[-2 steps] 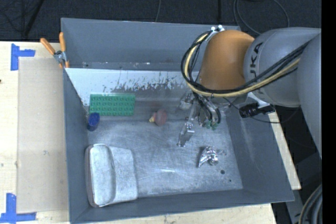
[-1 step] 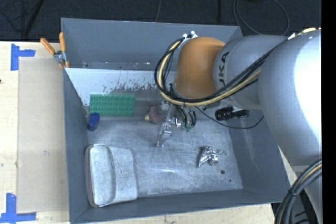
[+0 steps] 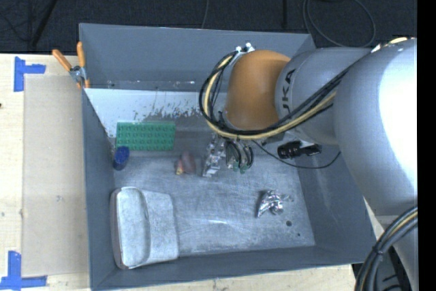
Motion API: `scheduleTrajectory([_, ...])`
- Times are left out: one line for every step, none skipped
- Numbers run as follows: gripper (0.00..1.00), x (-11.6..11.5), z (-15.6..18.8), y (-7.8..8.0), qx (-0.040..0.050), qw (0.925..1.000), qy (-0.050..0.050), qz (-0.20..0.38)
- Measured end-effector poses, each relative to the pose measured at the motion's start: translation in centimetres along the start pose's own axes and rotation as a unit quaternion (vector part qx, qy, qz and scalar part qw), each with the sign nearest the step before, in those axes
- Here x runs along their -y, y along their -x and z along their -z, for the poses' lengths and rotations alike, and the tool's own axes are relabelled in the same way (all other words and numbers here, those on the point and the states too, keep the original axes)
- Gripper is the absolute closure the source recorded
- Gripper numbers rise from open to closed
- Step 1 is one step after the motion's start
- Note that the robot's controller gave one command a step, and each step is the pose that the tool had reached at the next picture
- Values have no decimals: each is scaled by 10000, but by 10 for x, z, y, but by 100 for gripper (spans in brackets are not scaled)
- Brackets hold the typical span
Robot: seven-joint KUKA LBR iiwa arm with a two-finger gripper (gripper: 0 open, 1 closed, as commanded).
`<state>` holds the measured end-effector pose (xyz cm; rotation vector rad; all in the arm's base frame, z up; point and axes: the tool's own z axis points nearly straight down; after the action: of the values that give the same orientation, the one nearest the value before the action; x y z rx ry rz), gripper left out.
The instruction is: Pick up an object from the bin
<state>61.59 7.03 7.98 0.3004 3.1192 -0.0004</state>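
The gripper [image 3: 215, 164] hangs low over the middle of the grey metal bin [image 3: 170, 54], close to the floor and just in front of the back wall. It is a tangle of dark and light metal parts seen from above, and whether it is spread or pressed together cannot be told from this angle. Nothing can be made out as held in it. Directly above it sits the rounded orange cover [image 3: 252, 88] of the wrist, ringed by black and yellow cables, and behind that the thick silver arm [image 3: 371, 119] reaches in from the right.

The nearest thing is a small pinkish-brown lump [image 3: 185, 163], lying on the bin floor just beside the gripper on its left — near it, though contact cannot be judged. Further left, against the foot of the back wall, lies a flat green studded plate [image 3: 144, 135], and at its lower left corner stands a small blue cylinder [image 3: 120, 157].

To the right and nearer the front — apart from the gripper — a crumpled silvery metal piece [image 3: 272, 203] rests on the scuffed floor. In the front left corner, well away from the gripper, lies a pale grey cushion-like pad [image 3: 143, 225] with a raised ridge along its left side.
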Motion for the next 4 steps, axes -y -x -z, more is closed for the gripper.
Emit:
scheduleTrajectory([100, 13, 58, -17, -14, 9995, 2, 315])
scheduleTrajectory([100, -40, 78, -89, -56, 9941, 10, 1081])
scheduleTrajectory([0, -38, 77, -87, -52, 9944, 0, 1056])
scheduleTrajectory([0, -110, 33, -17, -26, 9803, 15, 1973])
